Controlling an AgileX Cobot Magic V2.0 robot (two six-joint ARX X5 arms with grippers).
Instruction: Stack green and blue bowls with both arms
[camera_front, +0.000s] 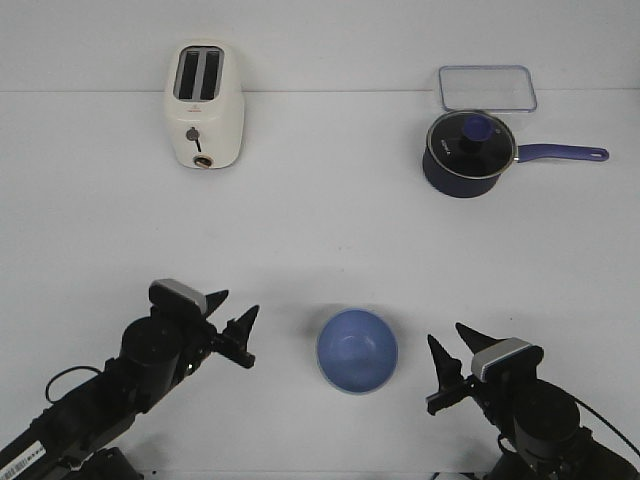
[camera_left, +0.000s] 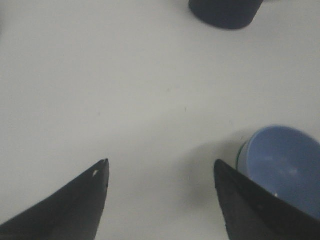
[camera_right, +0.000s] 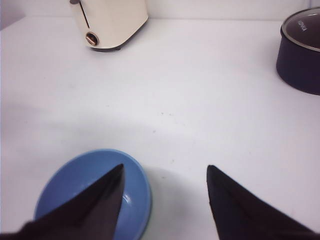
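The blue bowl (camera_front: 357, 350) stands upright on the white table at the front centre, between my two grippers. In the left wrist view the blue bowl (camera_left: 282, 167) sits inside the green bowl (camera_left: 242, 158), of which only a thin strip of side shows. The green bowl is hidden in the front view. My left gripper (camera_front: 236, 305) is open and empty, to the left of the bowls (camera_left: 160, 162). My right gripper (camera_front: 447, 335) is open and empty, to their right. In the right wrist view (camera_right: 165, 167) one finger overlaps the blue bowl (camera_right: 75, 180).
A cream toaster (camera_front: 204, 105) stands at the back left. A dark navy saucepan (camera_front: 467, 152) with a glass lid and blue handle stands at the back right. A clear rectangular lid (camera_front: 486, 88) lies behind it.
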